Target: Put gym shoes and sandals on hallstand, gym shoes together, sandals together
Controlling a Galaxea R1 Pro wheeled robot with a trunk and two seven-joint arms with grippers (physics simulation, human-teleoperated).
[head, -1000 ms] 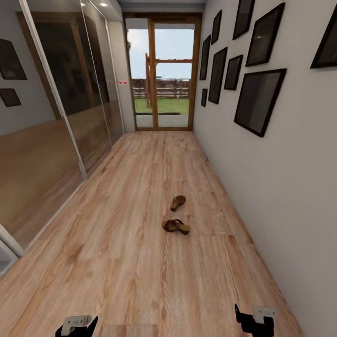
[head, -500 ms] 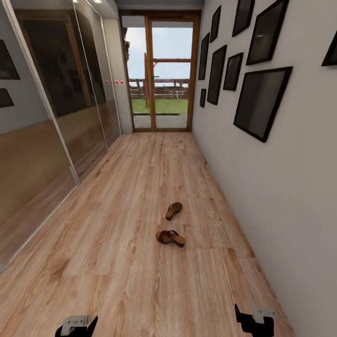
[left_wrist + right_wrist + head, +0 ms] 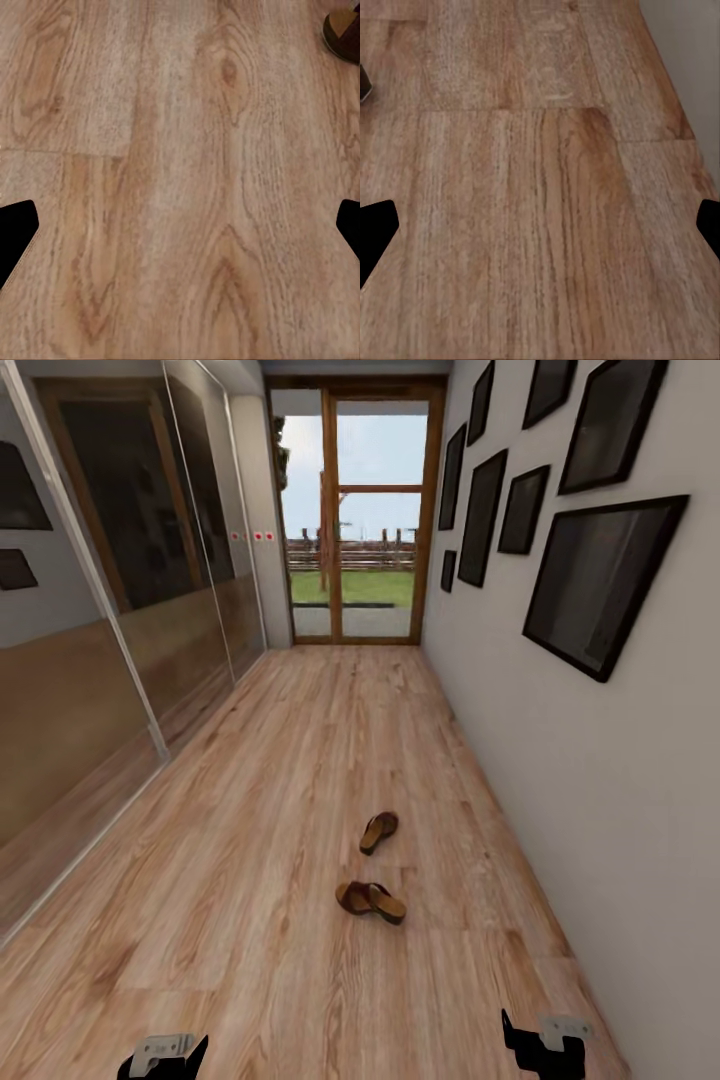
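Observation:
Two dark brown sandals lie on the corridor floor (image 3: 250,840) ahead of me. The nearer sandal (image 3: 371,900) lies crosswise and the farther sandal (image 3: 379,831) points down the corridor. My left gripper (image 3: 165,1054) and right gripper (image 3: 545,1044) hang low at the head view's lower edge, well short of both sandals. In each wrist view the fingertips (image 3: 16,232) (image 3: 376,232) stand wide apart over bare planks, open and empty. A dark brown sandal end (image 3: 343,34) shows at the corner of the left wrist view. The gym shoes and the hallstand are out of view.
A white wall (image 3: 620,800) with several black picture frames (image 3: 600,585) runs close along the right. Mirrored sliding doors (image 3: 110,620) line the left. A glazed wooden door (image 3: 355,525) closes the far end. Wide floor lies between the mirrors and the sandals.
The whole view has shifted as the camera moved forward and turned slightly. The sandals now sit lower and nearer in the picture. Both grippers keep their places at the lower edge.

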